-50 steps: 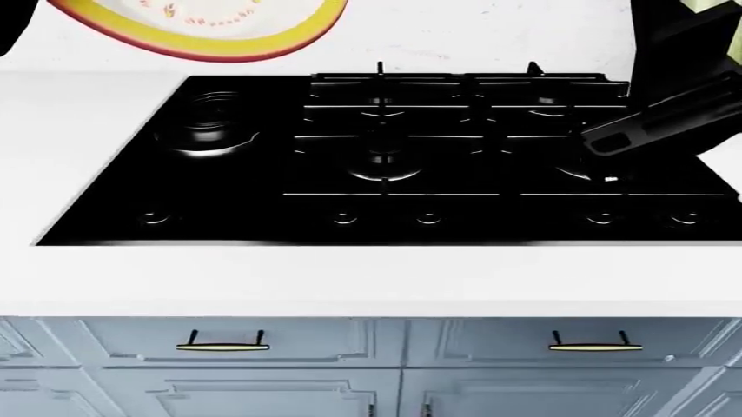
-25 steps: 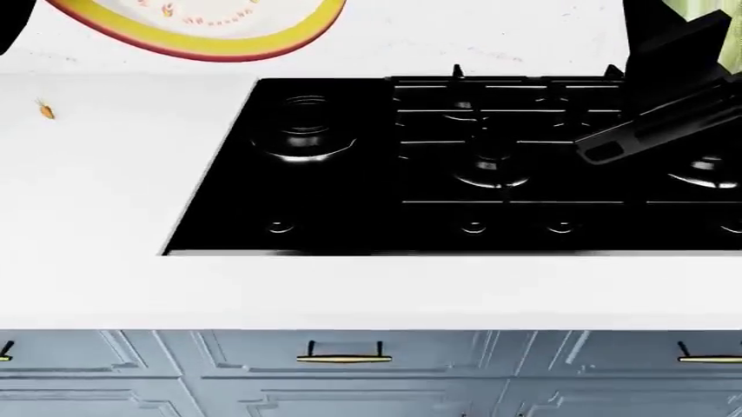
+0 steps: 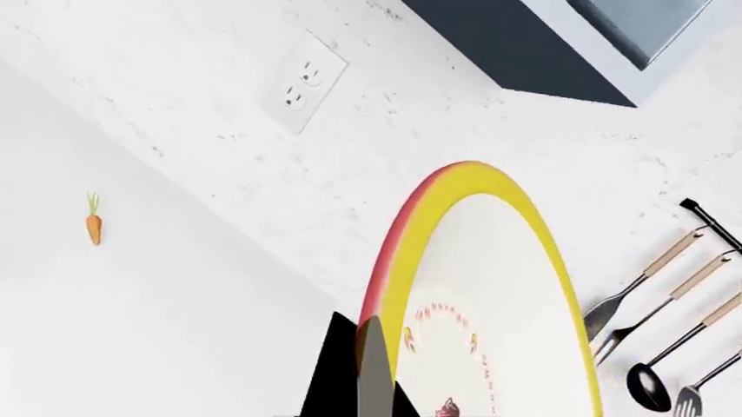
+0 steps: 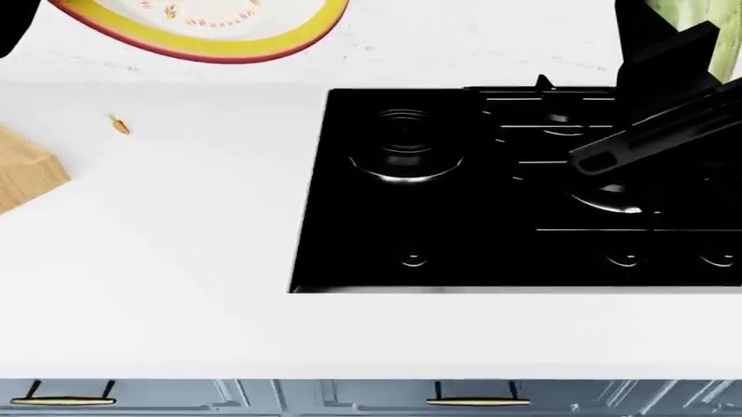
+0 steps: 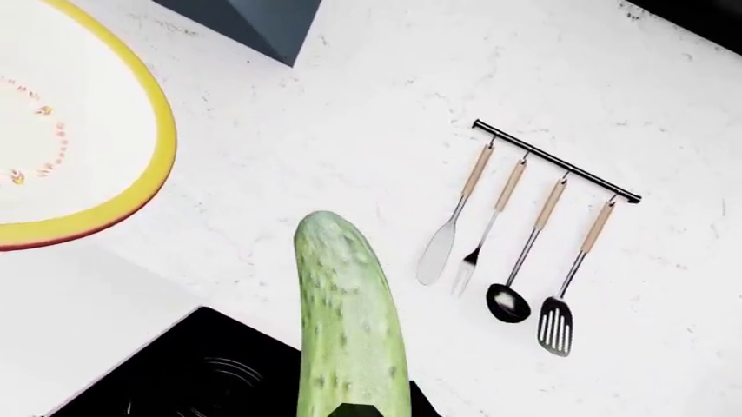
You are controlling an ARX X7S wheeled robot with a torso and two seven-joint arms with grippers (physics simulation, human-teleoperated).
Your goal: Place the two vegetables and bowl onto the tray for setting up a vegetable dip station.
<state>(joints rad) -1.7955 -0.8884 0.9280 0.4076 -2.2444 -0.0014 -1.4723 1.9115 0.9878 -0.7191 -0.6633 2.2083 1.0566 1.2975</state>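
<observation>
The bowl (image 4: 232, 30), yellow-rimmed with a red outer band, hangs high at the head view's top left. My left gripper (image 3: 371, 382) is shut on its rim (image 3: 400, 287). The bumpy green cucumber (image 5: 346, 321) stands upright out of my right gripper (image 5: 354, 410), which is shut on it. Its tip shows at the head view's top right (image 4: 698, 24) above the black arm (image 4: 649, 130). The small orange carrot (image 4: 117, 124) lies on the white counter, far left of the hob, also in the left wrist view (image 3: 94, 226). A light wooden corner (image 4: 26, 169) shows at the left edge; I cannot tell whether it is the tray.
A black gas hob (image 4: 464, 217) fills the counter's right half, under my right arm. White counter (image 4: 151, 261) stretches left of it. On the back wall are a power outlet (image 3: 304, 82) and a rail of hanging utensils (image 5: 545, 234). Grey drawers with handles (image 4: 478, 400) run below.
The head view has swung left, so the hob slid right. The carrot moved further into view and the wooden corner appeared. Bowl and cucumber stay held in the same places.
</observation>
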